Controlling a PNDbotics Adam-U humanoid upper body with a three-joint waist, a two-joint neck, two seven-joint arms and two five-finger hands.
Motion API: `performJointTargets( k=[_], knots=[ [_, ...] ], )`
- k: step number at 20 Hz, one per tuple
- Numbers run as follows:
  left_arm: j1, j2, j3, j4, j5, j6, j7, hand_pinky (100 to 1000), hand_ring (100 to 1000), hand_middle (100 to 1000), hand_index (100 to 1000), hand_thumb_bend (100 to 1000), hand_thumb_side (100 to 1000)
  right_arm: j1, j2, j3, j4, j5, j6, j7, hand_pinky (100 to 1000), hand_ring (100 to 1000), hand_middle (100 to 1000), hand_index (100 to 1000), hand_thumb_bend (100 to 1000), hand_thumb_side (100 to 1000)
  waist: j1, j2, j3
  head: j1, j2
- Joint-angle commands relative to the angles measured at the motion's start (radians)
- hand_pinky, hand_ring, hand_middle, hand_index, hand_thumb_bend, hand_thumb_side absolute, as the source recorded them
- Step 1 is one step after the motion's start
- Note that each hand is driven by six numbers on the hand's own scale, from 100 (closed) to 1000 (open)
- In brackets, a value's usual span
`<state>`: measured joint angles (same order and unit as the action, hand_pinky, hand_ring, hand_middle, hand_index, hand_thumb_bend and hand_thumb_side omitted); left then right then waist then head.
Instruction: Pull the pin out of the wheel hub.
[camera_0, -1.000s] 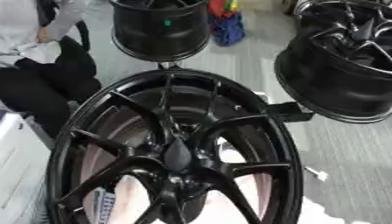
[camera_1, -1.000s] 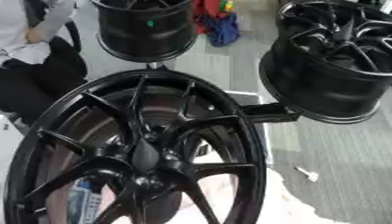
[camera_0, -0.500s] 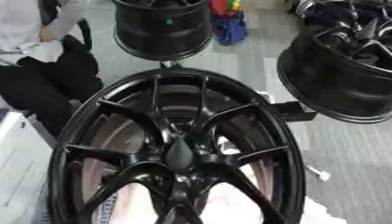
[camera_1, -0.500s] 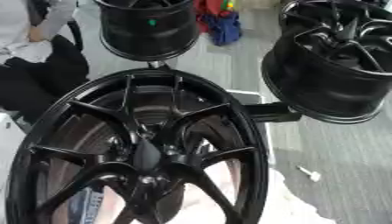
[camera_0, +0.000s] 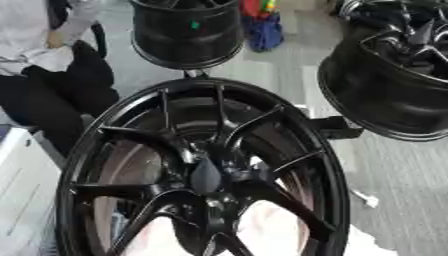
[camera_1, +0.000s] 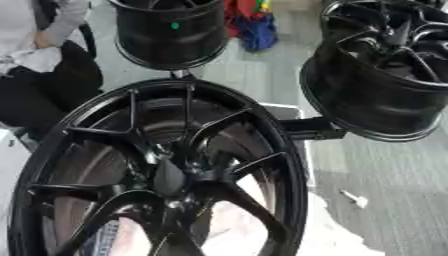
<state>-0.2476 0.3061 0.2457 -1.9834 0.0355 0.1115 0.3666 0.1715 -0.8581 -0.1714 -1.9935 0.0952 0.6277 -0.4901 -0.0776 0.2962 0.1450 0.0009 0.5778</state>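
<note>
A large black wheel (camera_0: 206, 170) with thin spokes fills the near half of the scene, its face turned up toward the camera and its rim running off the near edge. At its hub (camera_0: 208, 176) a dark, rounded cone-shaped piece, apparently the pin (camera_0: 206, 175), stands in the centre where the spokes meet; it is too dark to make out more. A second black wheel (camera_1: 385, 85) sits at far right, tilted, with a black bracket (camera_1: 311, 129) between it and the big wheel. A third, barrel-shaped black rim (camera_0: 187, 31) stands at far centre, a small green mark (camera_0: 196, 24) on its wall. A seated person in dark trousers and a light top shows at far left, touching none of the wheels. A red and blue bundle (camera_0: 263, 27) lies on the grey floor (camera_0: 289, 75) beyond. Pale material shows through the near spokes. Neither robot hand is in view, so their state cannot be told.
</note>
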Motion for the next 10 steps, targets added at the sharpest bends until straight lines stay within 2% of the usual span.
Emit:
performJointTargets(
  k=[1, 10],
  knots=[
    [-0.008, 0.013, 0.009, -0.017, -0.001, -0.002, 0.002, 637, 526, 531, 693, 159, 361, -0.010, -0.036, -0.008, -0.007, 0.000, 0.217, -0.234, 772, 774, 635, 767, 100, 312, 0.006, -0.016, -0.002, 0.002, -0.014],
    [-0.007, 0.012, 0.009, -0.017, 0.000, -0.002, 0.003, 637, 526, 531, 693, 162, 360, -0.013, -0.031, -0.004, -0.007, -0.001, 0.211, -0.250, 770, 768, 626, 763, 100, 312, 0.005, -0.018, -0.001, 0.001, -0.014]
  ],
)
